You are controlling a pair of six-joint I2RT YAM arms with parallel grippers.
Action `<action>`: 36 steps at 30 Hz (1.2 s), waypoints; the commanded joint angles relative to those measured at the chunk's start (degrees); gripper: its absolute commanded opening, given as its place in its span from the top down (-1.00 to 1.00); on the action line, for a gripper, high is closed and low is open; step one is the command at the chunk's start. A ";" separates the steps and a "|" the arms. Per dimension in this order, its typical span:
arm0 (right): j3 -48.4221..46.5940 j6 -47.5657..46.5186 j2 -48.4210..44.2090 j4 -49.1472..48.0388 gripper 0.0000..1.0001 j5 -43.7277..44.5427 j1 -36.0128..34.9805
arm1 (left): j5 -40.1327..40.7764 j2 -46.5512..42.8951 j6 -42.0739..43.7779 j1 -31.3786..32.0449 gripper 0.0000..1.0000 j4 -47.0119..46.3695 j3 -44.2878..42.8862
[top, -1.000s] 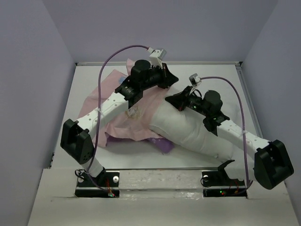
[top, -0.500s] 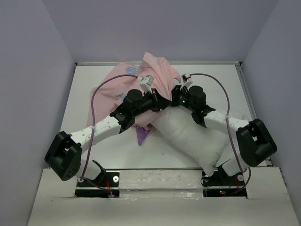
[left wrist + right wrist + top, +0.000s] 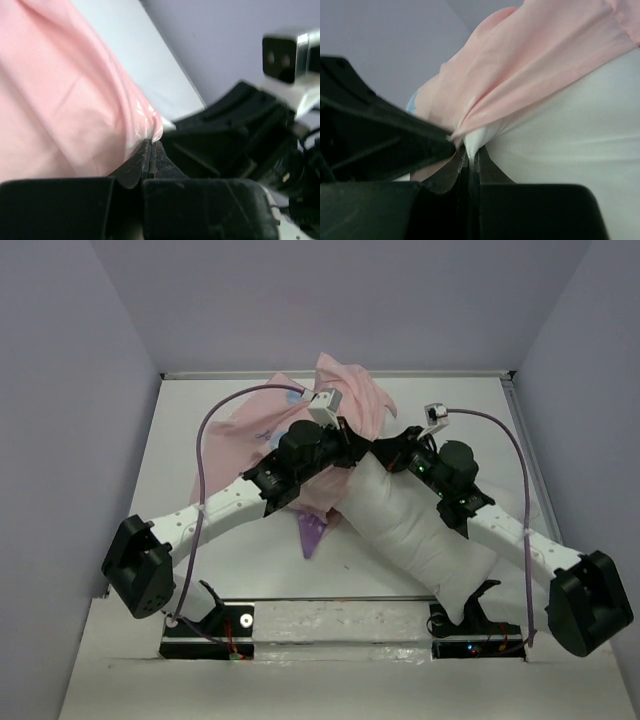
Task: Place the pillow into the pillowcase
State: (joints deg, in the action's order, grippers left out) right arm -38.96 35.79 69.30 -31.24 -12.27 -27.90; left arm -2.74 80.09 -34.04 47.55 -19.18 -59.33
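Pillowcase [image 3: 345, 400]: pale pink side out, bunched and lifted above and beyond both sets of fingertips. A purple printed corner [image 3: 313, 535] hangs below the left arm.
Pillow [image 3: 415, 535]: plump and white, lying under and behind the right gripper [image 3: 388, 448]. Its far end is tucked up against the pink cloth.
Left gripper [image 3: 150, 150]: fingers pressed together on a fold of the pink fabric, which billows away to its left.
Right gripper, wrist view: pinched shut on white pillow cloth.
Spacing: the two grippers sit close together, nearly tip to tip.
Step in hand: judged to be drawing the case's mouth over the pillow's far end.
Doing it well: keep the right pinch on the pillow and the mouth open wide. Pull the case back along the pillow's length, both sides evenly, keeping the hem taut rather than bunched.
Risk: if the right pinch lets go of the pillow cloth, the case will drag the pillow instead of sliding over it.
Writing: no lettering or brand can be read in any view.
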 commanded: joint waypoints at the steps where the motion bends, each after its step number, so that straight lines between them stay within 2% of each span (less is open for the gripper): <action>1: 3.61 0.60 -10.56 -11.38 1.00 -2.05 0.65 | -0.76 5.31 6.00 -0.09 1.00 4.58 -14.47; 2: 3.98 0.16 -11.37 -9.99 1.00 -3.27 0.65 | -4.25 6.90 5.66 -0.09 1.00 4.59 -18.59; 5: 2.93 -1.60 -11.04 -5.42 1.00 -2.33 0.65 | -7.18 7.01 4.86 1.40 1.00 4.33 -21.26; 8: 0.91 -2.83 -5.87 -2.34 1.00 -3.10 0.65 | -7.01 2.98 4.25 4.48 1.00 3.45 -17.15; 11: 0.55 -1.51 -2.51 -3.21 1.00 -3.90 0.65 | -6.14 -3.44 2.32 4.83 0.96 3.18 -8.10; 12: 0.38 -1.43 -1.63 -2.86 1.00 -4.07 0.65 | -4.83 -5.28 2.23 4.83 0.85 4.14 -6.08; 13: -0.41 -1.95 -0.49 -1.03 1.00 -4.16 0.65 | -2.21 -8.69 2.31 4.66 0.50 6.41 -2.58; 15: -1.20 -3.09 -0.22 1.09 1.00 -4.69 0.65 | -0.52 -11.79 2.93 4.40 -0.02 8.53 0.08; 16: -2.42 -4.49 0.05 5.10 1.00 -4.95 0.65 | 0.97 -14.07 3.45 4.31 -0.45 10.81 1.48; 18: -4.19 -7.38 0.14 9.69 0.94 -5.48 0.65 | 2.12 -15.23 5.46 3.96 -0.61 13.10 0.46; 20: -4.98 -8.45 -1.18 13.66 0.88 -5.66 0.65 | 5.44 -14.89 8.62 3.69 -0.62 16.01 -2.09; 23: -6.21 -10.91 -4.24 19.27 0.64 -3.38 0.65 | 9.31 -11.29 12.06 3.60 -0.56 18.73 -9.38; 24: -6.56 -11.53 -5.13 22.95 0.40 -0.24 0.65 | 10.55 -9.62 14.42 3.60 -0.55 19.78 -13.66; 26: -7.27 -12.41 -6.81 26.13 0.14 3.29 0.65 | 13.90 -3.48 16.89 3.60 -0.47 21.98 -18.60; 27: -7.71 -12.67 -8.20 29.45 -0.01 7.92 0.65 | 14.43 -0.67 19.86 3.52 -0.44 24.60 -24.63; 28: -8.06 -12.59 -8.65 30.97 -0.02 10.66 0.65 | 15.39 5.19 21.20 3.43 -0.33 26.37 -28.17; 30: -9.03 -11.80 -9.44 36.15 0.01 17.52 0.65 | 15.58 11.37 23.48 3.25 -0.14 30.15 -35.03; 31: -8.85 -11.27 -9.79 38.86 0.04 23.46 0.65 | 13.66 17.49 25.41 2.90 0.07 34.52 -42.20; 32: -8.07 -11.01 -10.49 39.24 0.07 26.39 0.65 | 13.03 20.34 26.30 2.81 0.15 37.00 -45.84; 33: -6.15 -10.57 -11.98 39.16 0.13 28.25 0.65 | 12.77 23.32 27.00 2.81 0.23 39.11 -52.83; 36: -3.94 -10.04 -14.18 38.98 0.28 28.98 1.88 | 14.25 32.56 30.52 2.81 0.29 47.29 -62.11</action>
State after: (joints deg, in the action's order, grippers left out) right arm -44.84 25.34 58.13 3.62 7.35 -27.09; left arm 9.87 105.56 -10.98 50.65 14.70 -111.22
